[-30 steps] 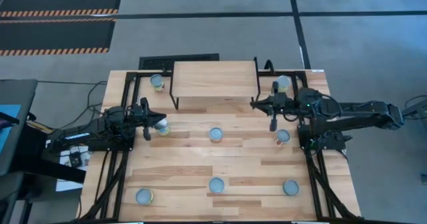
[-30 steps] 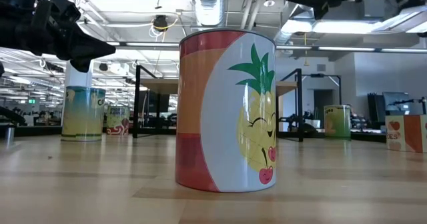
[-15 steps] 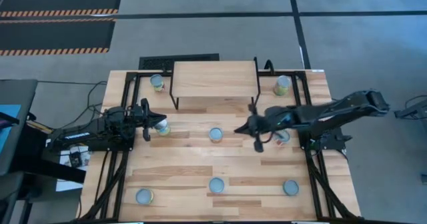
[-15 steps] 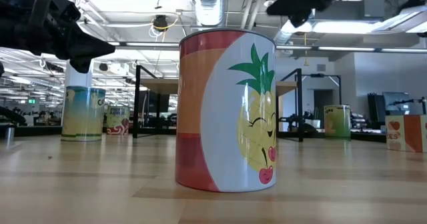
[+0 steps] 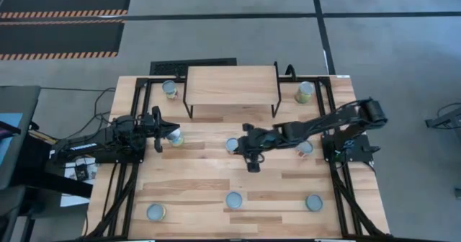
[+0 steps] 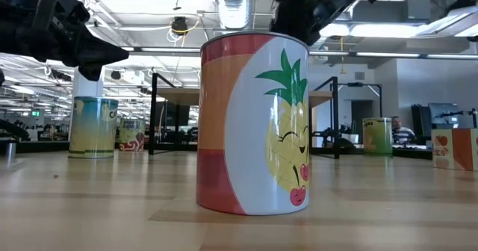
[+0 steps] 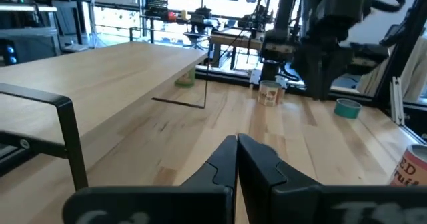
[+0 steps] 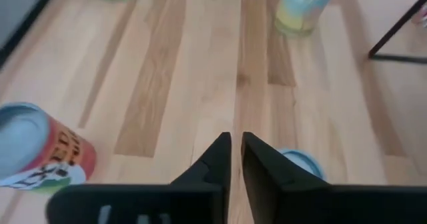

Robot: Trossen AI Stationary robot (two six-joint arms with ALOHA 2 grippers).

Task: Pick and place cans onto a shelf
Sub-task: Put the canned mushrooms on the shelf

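Note:
The light-wood shelf [image 5: 232,85] stands on black legs at the table's far middle and bears nothing. Several cans stand upright on the tabletop. My right gripper [image 5: 248,147] is slightly open and empty, reaching from the right to just beside the middle can [image 5: 233,145], whose silvery top shows past the fingers in the right wrist view [image 8: 301,164]. My left gripper [image 5: 160,134] is shut and empty [image 7: 237,147], raised beside a yellow-green can [image 5: 175,137]. A red-orange pineapple can [image 6: 254,124] fills the low view.
Other cans stand at the far left [image 5: 170,88], the far right [image 5: 305,91], the right [image 5: 305,148] and along the near edge [image 5: 155,212], [image 5: 234,199], [image 5: 313,202]. Shelf legs [image 8: 400,31] stand close to the right gripper. Bare wood lies between the can rows.
My right gripper has swept toward the table's left edge and a little toward the near edge, from beside the far-right can to beside the middle can, its arm stretching out across the table. Its fingers stay empty. No can has moved.

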